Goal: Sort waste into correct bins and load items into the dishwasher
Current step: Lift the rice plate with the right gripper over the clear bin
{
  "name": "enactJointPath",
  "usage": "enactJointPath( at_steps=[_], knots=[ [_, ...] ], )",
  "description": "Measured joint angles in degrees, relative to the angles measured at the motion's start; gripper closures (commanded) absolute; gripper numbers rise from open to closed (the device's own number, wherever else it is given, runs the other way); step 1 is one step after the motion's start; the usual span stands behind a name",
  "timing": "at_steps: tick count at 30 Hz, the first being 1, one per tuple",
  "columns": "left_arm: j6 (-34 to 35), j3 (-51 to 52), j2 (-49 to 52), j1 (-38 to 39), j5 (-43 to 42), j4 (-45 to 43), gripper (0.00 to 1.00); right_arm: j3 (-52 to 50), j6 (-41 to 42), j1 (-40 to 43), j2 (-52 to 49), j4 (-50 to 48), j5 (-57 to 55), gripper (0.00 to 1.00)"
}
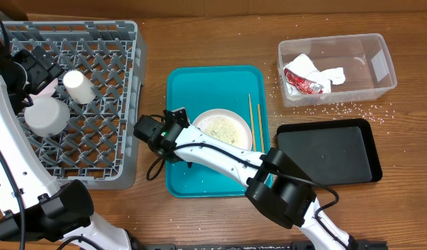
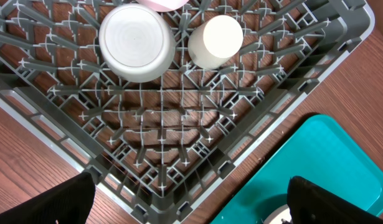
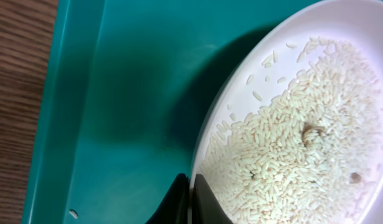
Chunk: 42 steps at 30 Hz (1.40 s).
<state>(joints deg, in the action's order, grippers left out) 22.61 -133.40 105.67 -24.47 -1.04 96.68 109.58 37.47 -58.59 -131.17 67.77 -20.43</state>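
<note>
One round white plate of rice (image 1: 223, 128) lies on the teal plastic tray (image 1: 182, 83). From above, my right gripper (image 1: 185, 130) is at its left edge, and two thin wooden chopsticks (image 1: 253, 121) lie just beside it. Two white cups (image 1: 78, 87) stand in the grey plastic dish rack (image 1: 123, 42), near my left gripper (image 1: 41, 69). A clear plastic bin (image 1: 380, 62) and a flat black tray (image 1: 331, 153) sit on the right.

My left camera shows my left gripper (image 2: 191, 183) wide open, holding nothing, over the rack.

My right camera shows my right gripper (image 3: 190, 186) pinching the plate's rim, with the rice close by.
</note>
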Motion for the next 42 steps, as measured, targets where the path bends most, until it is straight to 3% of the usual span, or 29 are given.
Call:
enactJointPath(
  at_steps=[19,29,34,42],
  knots=[
    [0.00,0.00,0.00,0.00,0.00,0.02,0.00,3.54,0.59,0.00,-0.57,14.62,-9.84,0.96],
    [0.02,0.00,0.00,0.00,-0.02,0.00,0.00,9.66,16.20,2.43,-0.59,26.38,-14.73,0.96],
    [0.00,0.00,0.00,0.00,-0.02,0.02,0.00,9.68,25.33,7.69,-0.24,28.94,-16.37,0.96],
    [0.00,0.00,0.00,0.00,0.00,0.00,0.00,9.68,30.01,19.50,4.74,28.76,-16.00,0.96]
  ],
)
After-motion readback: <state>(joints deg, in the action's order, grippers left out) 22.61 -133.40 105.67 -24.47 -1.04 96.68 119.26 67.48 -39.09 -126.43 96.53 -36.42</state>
